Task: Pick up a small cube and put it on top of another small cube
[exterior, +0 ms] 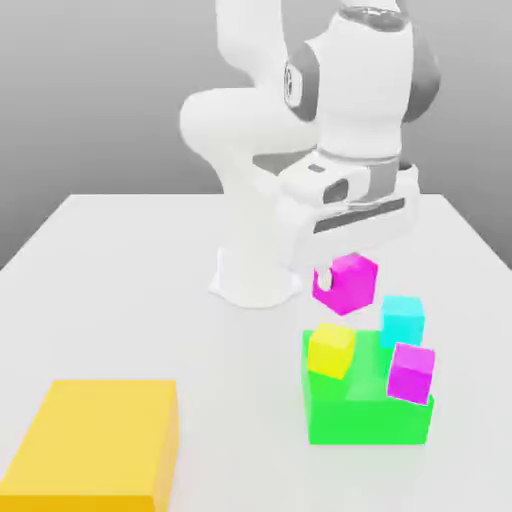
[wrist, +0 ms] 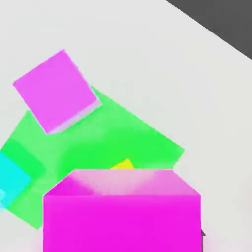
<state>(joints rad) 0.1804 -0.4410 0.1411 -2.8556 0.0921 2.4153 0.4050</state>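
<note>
My gripper (exterior: pixel 344 266) hangs under the white hand, shut on the small hot-pink cube (exterior: pixel 347 285), which is off the table. In the hand view this cube (wrist: pixel 122 216) looms close. Below and to the exterior view's right of it lies a flat green block (exterior: pixel 365 415) (wrist: pixel 123 138). A yellow small cube (exterior: pixel 331 350) (wrist: pixel 123 165) rests on the block's near-left part. A violet-magenta small cube (exterior: pixel 411 372) (wrist: pixel 55 91) sits at its right edge, and a cyan small cube (exterior: pixel 403 320) (wrist: pixel 10 179) at its far edge.
A large yellow block (exterior: pixel 95 440) lies at the exterior view's lower left on the white table (exterior: pixel 130 290). The arm's white base (exterior: pixel 255 270) stands just behind the held cube.
</note>
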